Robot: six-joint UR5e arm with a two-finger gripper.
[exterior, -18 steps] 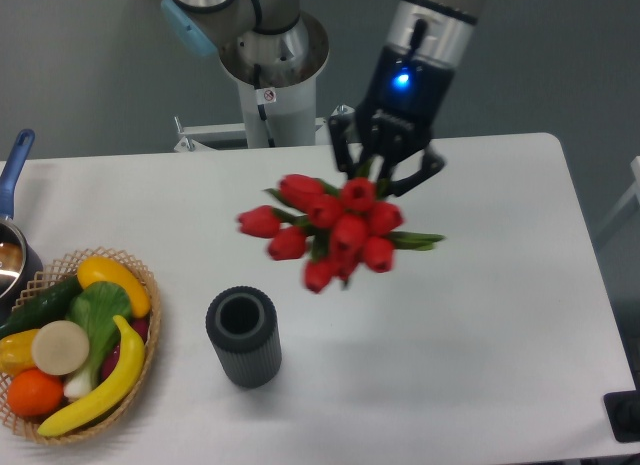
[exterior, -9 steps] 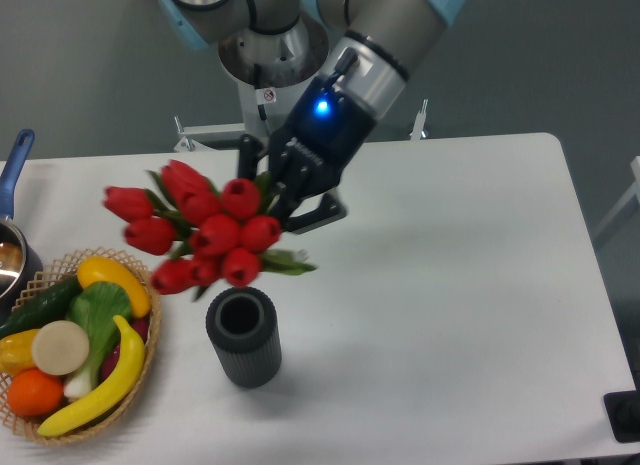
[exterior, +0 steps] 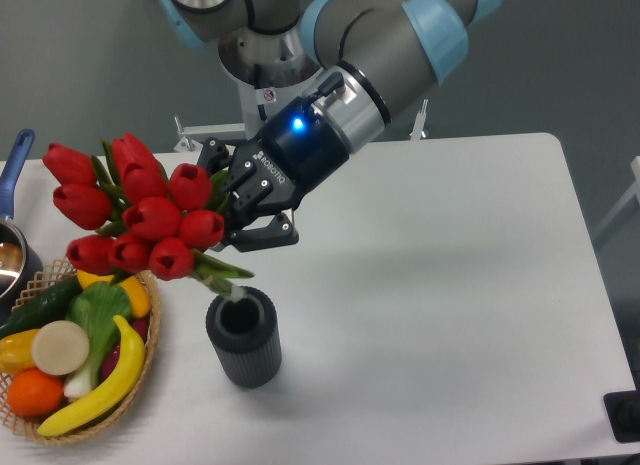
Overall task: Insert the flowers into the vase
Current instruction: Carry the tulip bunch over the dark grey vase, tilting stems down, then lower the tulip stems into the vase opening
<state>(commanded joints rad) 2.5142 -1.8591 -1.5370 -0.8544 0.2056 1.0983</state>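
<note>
Since half a second ago the bunch of red tulip buds with green stems and leaves (exterior: 140, 217) has swung further left and tilted, blooms now over the basket's upper edge and stem ends pointing down into the mouth of the small dark grey ribbed cylindrical vase (exterior: 243, 338); the black two-finger gripper (exterior: 240, 211) has moved left with it and higher, the arm leaning more steeply across the white surface (exterior: 450, 285). The vase, basket and pot have not shifted. Fingers are clenched on the bunch's stems just below the blooms; the exact contact is hidden by leaves and buds. Pale stem tips sit at the vase rim, but how deep they reach inside cannot be told. The buds cover the top rim of the woven wicker basket of coloured plastic fruit and vegetables (exterior: 140, 370), which is cut off at the left edge. The blue-handled metal pot (exterior: 12, 235) is mostly out of view at left. Buds are glossy and oval; the vase has fine vertical ribs and a round opening; the surface is smooth and matte with rounded corners.
</note>
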